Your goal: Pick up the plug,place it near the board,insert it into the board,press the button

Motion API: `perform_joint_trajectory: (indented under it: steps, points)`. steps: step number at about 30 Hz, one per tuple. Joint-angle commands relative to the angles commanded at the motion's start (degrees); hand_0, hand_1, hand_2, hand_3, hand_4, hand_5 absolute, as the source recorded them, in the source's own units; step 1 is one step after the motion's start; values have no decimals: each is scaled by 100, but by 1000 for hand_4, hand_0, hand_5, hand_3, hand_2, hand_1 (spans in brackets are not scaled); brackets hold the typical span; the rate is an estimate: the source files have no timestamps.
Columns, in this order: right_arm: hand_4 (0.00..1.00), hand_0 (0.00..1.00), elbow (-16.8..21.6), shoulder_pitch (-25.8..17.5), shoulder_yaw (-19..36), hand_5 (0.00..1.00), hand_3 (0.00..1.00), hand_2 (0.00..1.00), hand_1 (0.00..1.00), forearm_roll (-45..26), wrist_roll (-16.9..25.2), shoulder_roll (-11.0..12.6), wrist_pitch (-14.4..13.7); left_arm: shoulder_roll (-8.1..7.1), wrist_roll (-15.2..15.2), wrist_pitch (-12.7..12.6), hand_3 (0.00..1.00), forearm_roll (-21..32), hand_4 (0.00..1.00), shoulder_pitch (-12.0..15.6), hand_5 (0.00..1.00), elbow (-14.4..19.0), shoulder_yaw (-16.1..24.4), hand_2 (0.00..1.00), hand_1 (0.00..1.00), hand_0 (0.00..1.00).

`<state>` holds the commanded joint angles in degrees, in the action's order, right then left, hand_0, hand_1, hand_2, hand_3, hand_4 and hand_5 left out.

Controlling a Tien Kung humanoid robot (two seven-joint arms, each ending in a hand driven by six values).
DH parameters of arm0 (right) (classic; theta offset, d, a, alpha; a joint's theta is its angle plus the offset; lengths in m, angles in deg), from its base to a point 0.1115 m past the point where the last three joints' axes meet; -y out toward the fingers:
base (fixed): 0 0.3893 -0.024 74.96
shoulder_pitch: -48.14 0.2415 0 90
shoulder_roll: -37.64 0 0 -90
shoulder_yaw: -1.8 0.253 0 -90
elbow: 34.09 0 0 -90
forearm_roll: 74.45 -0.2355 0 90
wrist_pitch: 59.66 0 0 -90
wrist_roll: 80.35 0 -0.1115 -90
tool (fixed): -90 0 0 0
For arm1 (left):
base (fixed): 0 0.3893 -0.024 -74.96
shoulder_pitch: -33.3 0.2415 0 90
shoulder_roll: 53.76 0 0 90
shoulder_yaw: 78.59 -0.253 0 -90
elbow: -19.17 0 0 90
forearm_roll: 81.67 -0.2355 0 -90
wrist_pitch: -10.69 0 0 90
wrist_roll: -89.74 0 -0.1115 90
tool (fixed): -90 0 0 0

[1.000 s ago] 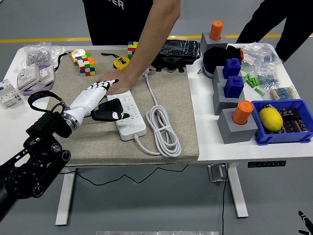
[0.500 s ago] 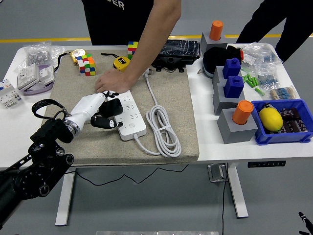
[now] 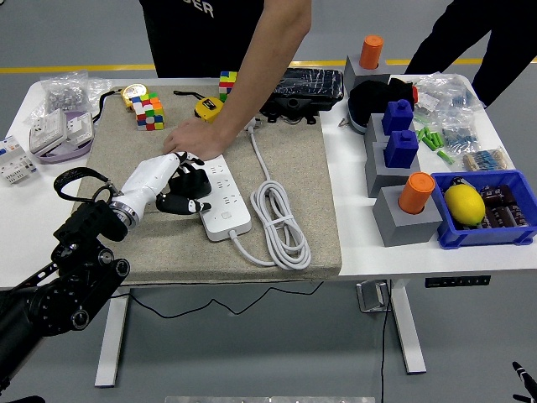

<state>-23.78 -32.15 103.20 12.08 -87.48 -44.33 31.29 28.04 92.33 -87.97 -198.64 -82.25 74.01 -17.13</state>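
Note:
A white power strip [image 3: 226,208] lies on the beige mat [image 3: 168,252], its white cable [image 3: 281,217] coiled to its right. My left hand [image 3: 179,192], white with black fingers, is curled around the black plug [image 3: 192,185] and holds it at the strip's left edge, over the upper sockets. A person's hand [image 3: 195,138] reaches in from the far side and rests on the strip's far end, just above my hand. Whether the plug's pins sit in a socket is hidden by my fingers.
Colour cubes [image 3: 148,112], a yellow tape measure [image 3: 208,107] and a black bag [image 3: 302,88] lie along the mat's far edge. Grey blocks with blue and orange pieces [image 3: 401,147] and a blue bin [image 3: 478,225] with a lemon stand to the right. Small boxes [image 3: 59,130] lie at the far left.
My left hand came down and closed on the plug at the strip's left side. The person's hand stays on the strip.

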Motion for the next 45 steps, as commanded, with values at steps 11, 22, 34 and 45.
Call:
perform_joint_trajectory:
  steps: [11, 22, 34, 45]
  points:
    - [998, 800, 0, 15, -12, 981, 784, 728, 749, -6, -6, 8, -5, 81, 51, -85, 690, -17, 998, -133, 256, -306, 35, 585, 554, 327]
    - [998, 800, 0, 18, -49, 981, 784, 728, 748, -24, -15, 8, -8, 129, 68, -185, 594, 2, 998, -211, 278, -435, 38, 522, 477, 285]
    - [998, 800, 0, -2, -91, 978, 784, 728, 749, -50, -24, 16, -15, 157, -78, -243, 483, -207, 940, -252, 235, -455, -29, 443, 279, 227]
    - [998, 800, 0, -19, -121, 977, 784, 728, 748, -70, -23, 23, -21, 160, -116, -200, 474, -327, 888, -287, 186, -536, -94, 423, 218, 211]
